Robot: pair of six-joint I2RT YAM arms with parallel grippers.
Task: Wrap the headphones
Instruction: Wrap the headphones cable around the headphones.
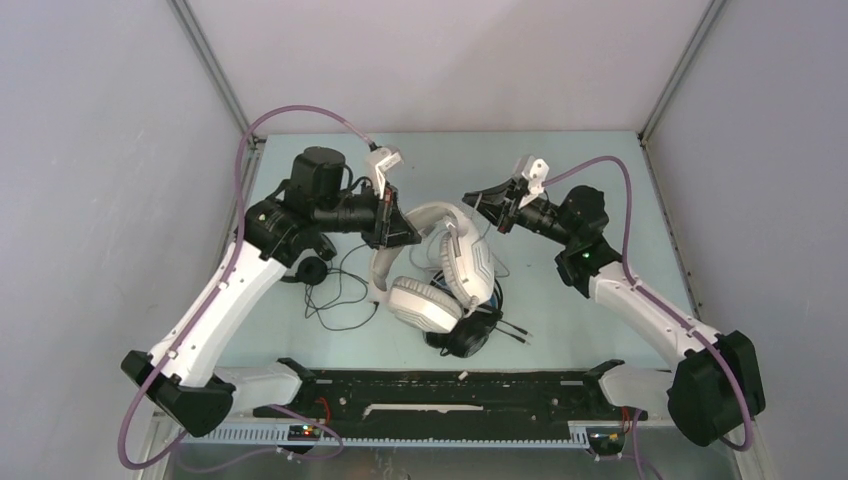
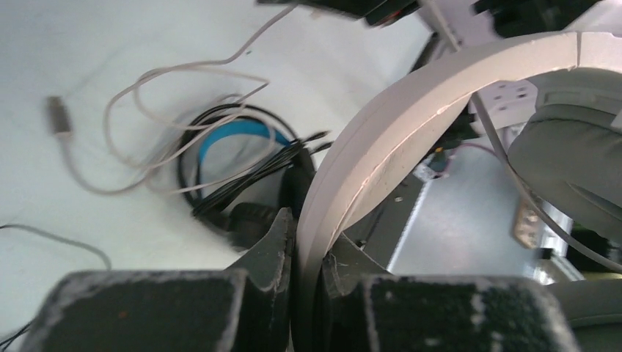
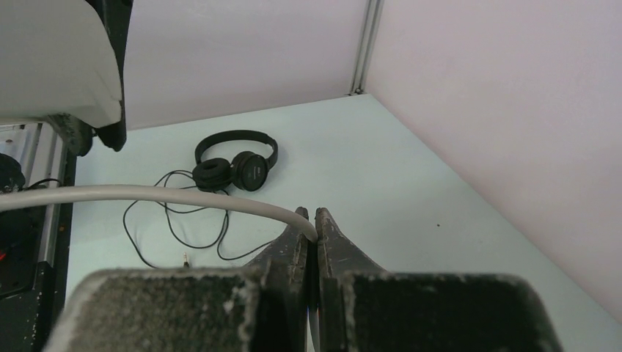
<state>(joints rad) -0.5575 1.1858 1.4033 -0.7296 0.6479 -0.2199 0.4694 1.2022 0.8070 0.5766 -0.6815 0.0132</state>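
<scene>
A pale table (image 1: 450, 160) sits boxed in by grey walls (image 1: 100, 150). From above, the left gripper (image 1: 408, 233) is clamped on the headband of the white pair (image 1: 470, 265), whose cups lie over the blue-lined pair (image 1: 468, 335) mid-table. The right gripper (image 1: 470, 200) hangs just beside the band's other side, and the small black pair (image 1: 312, 270) lies by the left arm, its thin cord looped. At the left wrist, the jaws squeeze the white band, with the white cord (image 2: 147, 110) strewn loose around the blue-lined pair (image 2: 235, 143). At the right wrist, the fingers are pressed together, pinching the white cord (image 3: 147, 194); the small black pair (image 3: 235, 165) rests on the table beyond.
</scene>
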